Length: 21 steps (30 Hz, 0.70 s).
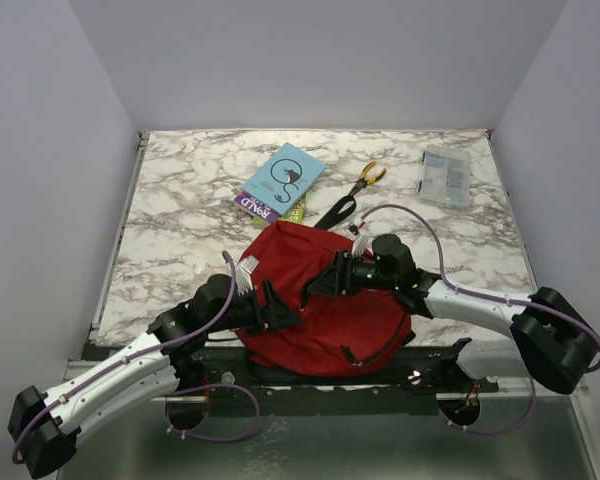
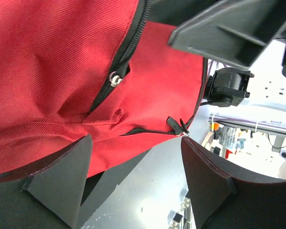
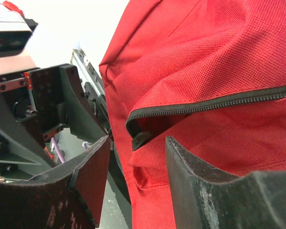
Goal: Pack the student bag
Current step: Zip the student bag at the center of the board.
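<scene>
Item: student bag (image 1: 325,310) is lying at the near edge of the table (image 1: 180,200); left gripper (image 2: 136,179) and right gripper (image 3: 138,176) are hovering spread and empty beside its zipper (image 3: 219,102), best pinching fabric either side, pulling evenly.

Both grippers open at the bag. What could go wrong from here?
1. The student bag seems to overhang the near edge of the table; a tug may drag it off.
2. Its zipper shows only a small gap; the books likely won't fit until it is opened wider.
3. The left gripper and right gripper sit close together over the bag; they might collide.
</scene>
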Available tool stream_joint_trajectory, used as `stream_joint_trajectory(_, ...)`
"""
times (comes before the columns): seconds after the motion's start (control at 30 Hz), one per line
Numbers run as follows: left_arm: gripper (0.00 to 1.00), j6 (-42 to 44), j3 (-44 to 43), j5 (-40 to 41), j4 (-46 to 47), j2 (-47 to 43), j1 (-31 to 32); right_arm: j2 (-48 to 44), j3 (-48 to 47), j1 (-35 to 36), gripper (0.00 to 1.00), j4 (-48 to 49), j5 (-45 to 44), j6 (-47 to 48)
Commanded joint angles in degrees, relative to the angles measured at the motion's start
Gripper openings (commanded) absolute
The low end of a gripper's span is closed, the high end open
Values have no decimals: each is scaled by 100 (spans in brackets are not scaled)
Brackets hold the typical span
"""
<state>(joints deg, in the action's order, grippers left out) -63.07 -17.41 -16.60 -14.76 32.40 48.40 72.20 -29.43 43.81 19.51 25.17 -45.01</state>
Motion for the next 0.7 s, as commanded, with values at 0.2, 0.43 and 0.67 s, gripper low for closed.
stream_joint_trajectory(0.2,82,465,-296,-300,16,114,-4,741,110,-100,52,1313,643,-301)
stream_joint_trajectory(0.43,84,617,-468,-230,-23,229,-1,1011,230,-92,52,1660,1165,-88)
stream_joint_trajectory(0.67,84,785,-623,-283,-9,506,-3,1265,394,-94,46,2347,1579,-398)
